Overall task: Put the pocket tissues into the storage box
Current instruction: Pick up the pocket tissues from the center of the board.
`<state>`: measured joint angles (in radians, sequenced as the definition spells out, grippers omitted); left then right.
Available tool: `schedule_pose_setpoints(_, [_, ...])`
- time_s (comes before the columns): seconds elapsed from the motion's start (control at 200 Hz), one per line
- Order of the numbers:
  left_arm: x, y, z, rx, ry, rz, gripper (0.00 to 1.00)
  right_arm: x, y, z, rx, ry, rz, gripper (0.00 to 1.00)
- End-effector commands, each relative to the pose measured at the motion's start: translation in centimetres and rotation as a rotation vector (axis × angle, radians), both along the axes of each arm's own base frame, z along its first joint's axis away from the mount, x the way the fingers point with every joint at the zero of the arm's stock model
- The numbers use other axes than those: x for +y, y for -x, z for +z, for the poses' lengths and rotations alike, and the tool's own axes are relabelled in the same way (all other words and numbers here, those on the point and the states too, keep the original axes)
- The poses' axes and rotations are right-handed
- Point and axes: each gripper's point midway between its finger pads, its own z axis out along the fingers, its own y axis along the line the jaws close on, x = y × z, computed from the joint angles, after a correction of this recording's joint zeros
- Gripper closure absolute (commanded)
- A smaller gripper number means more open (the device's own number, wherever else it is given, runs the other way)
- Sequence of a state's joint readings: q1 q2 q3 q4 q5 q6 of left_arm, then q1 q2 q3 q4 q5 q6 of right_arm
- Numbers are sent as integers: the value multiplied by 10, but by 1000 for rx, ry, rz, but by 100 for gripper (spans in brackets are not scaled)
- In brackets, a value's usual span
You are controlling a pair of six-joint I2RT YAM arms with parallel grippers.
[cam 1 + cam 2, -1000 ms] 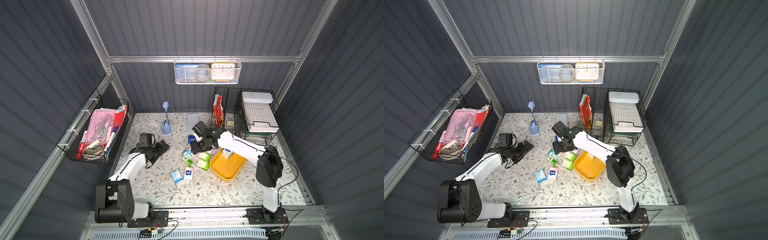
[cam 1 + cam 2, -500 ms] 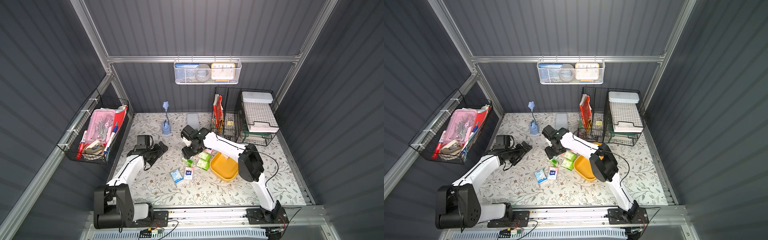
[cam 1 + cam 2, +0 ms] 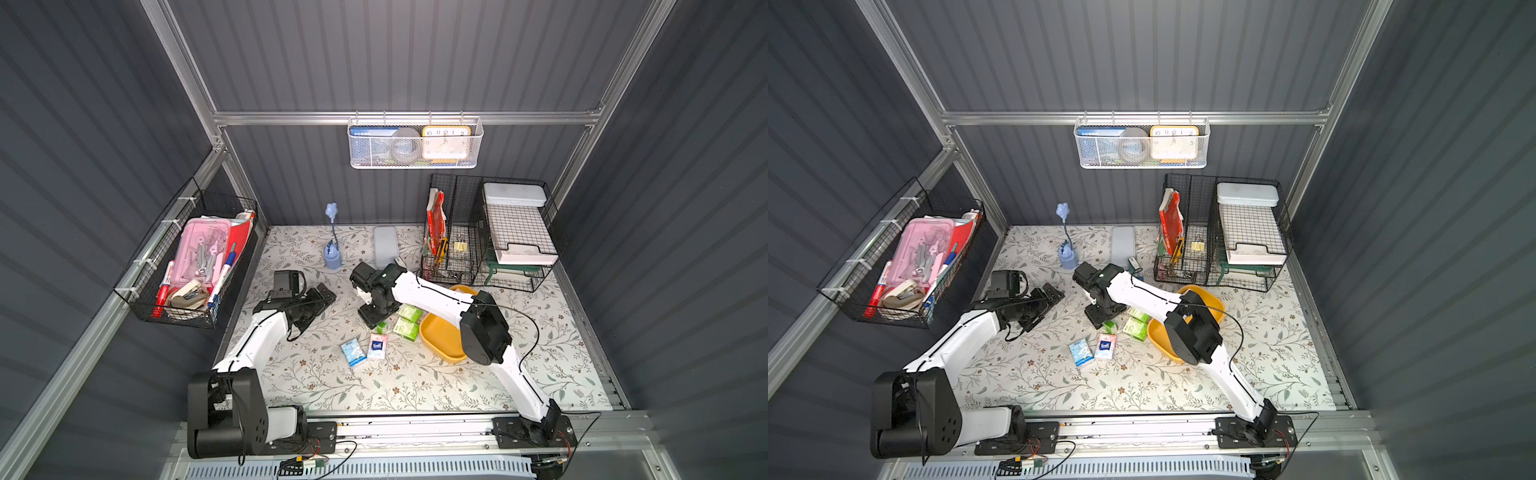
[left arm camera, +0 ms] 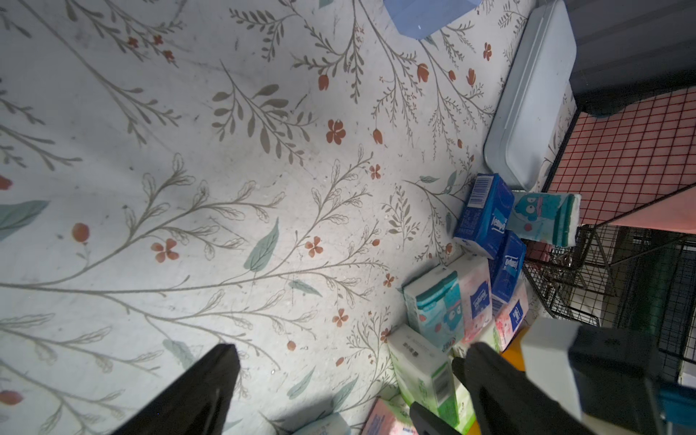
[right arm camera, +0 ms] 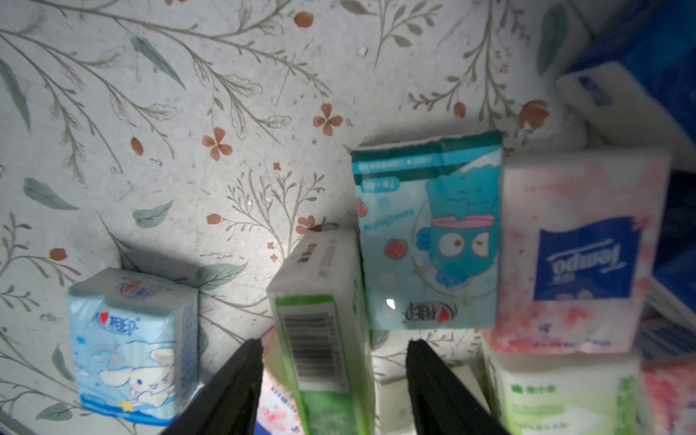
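Note:
Several pocket tissues lie on the floral mat left of the yellow storage box (image 3: 436, 334) (image 3: 1156, 332). Two green packets (image 3: 408, 320) sit at its rim, and a light blue one (image 3: 353, 352) and a pink one (image 3: 377, 346) lie nearer the front. My right gripper (image 3: 374, 320) (image 5: 333, 350) is down in this pile. It is open, its fingers either side of a green packet (image 5: 320, 301) standing on edge, with a gap on one side. A teal packet (image 5: 429, 233) and a pink packet (image 5: 580, 256) lie just beyond. My left gripper (image 3: 318, 305) (image 4: 346, 376) hangs wide open and empty over bare mat.
A pale grey-blue case (image 3: 385, 245) and a blue flower holder (image 3: 332, 259) stand at the back. Black wire baskets (image 3: 486, 241) close off the back right behind the box. A black basket (image 3: 187, 266) hangs on the left wall and a white mesh basket (image 3: 415, 143) on the back wall.
My right gripper has come forward and down from beside the box onto the packet pile. Its jaws have narrowed around the green packet. The left arm has hardly moved.

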<state>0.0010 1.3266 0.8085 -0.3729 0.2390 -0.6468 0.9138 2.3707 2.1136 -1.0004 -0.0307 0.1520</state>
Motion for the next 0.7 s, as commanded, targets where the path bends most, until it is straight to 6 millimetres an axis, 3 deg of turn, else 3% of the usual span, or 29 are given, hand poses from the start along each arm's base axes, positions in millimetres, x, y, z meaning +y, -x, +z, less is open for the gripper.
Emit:
schedule_pose_setpoints(0.0, [0, 3, 8, -13, -3, -18, 1, -6, -1, -4, -12, 51, 9, 44])
schedule_pose_setpoints(0.27, [1, 3, 7, -11, -6, -17, 1, -1, 1, -2, -12, 32, 20, 79])
schedule_pose_setpoints(0.445, [3, 2, 10, -15, -27, -25, 1, -2, -5, 17, -60, 9, 7, 84])
schedule_pose_setpoints(0.695, [6, -11, 28, -72, -70, -63, 1, -6, -7, 69, -112, -87, -53, 85])
